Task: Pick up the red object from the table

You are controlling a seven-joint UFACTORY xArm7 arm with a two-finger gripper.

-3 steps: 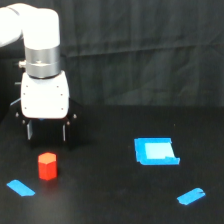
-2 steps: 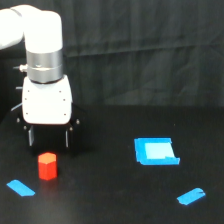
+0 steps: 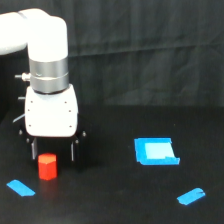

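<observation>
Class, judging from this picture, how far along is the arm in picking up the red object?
Done: the end effector stands low over the red object, fingers open on either side. In hand: lining up the grasp. Left: closing and lifting; the block rests on the table.

Glossy white arm (image 3: 35, 35) with rounded, tubular casing. Below it a brushed silver-grey cylindrical wrist band (image 3: 49, 75), a small dark stud jutting at its left edge. Beneath that a boxy white housing with rounded corners, ending in the pincer (image 3: 52, 149): two short black fingers (image 3: 74, 150). Short light-grey pins at the left side.
</observation>
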